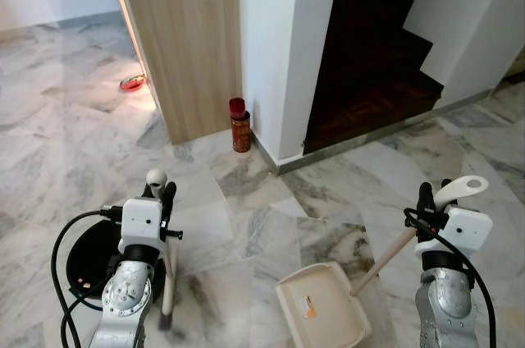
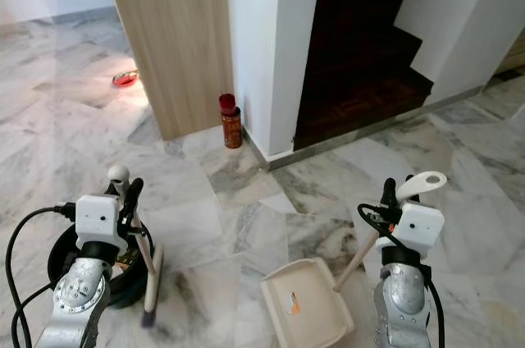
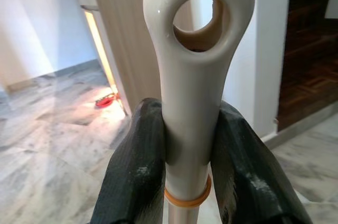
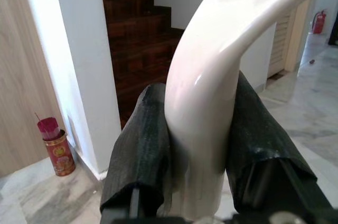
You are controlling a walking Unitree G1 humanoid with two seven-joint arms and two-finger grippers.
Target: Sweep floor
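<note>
So the broom (image 2: 150, 270) is standing nearly upright just left of the dustpan (image 1: 321, 309), bristles down on the marble floor (image 1: 246, 217), and the left gripper (image 3: 190, 145) has its two black fingers clamped on the cream handle right under the hanging loop. The right gripper (image 4: 198, 145) is squeezed the same way around the curved top of the dustpan handle (image 1: 394, 254), which slants down to the pan lying flat on the floor with its open mouth facing left, toward the broom.

My guess at doing this step well: tip the pan so its front lip actually sits tight on the floor, then pull the broom in short low strokes toward that lip instead of one big swing. The grip is way up at the handle tip, so the bristles will probably wobble; slow strokes should help. I can't make out any dirt on the marble, too patterned to tell.

Left of the dustpan, right behind the broom, sits a black round bin (image 1: 90, 262). Well beyond the pan, at the foot of the wooden panel (image 1: 184, 36), is a red tin (image 1: 240, 130) with red sticks in it.

Writing: the tin has a printed label and the pan an orange sticker (image 1: 308, 307), both too small to read.
</note>
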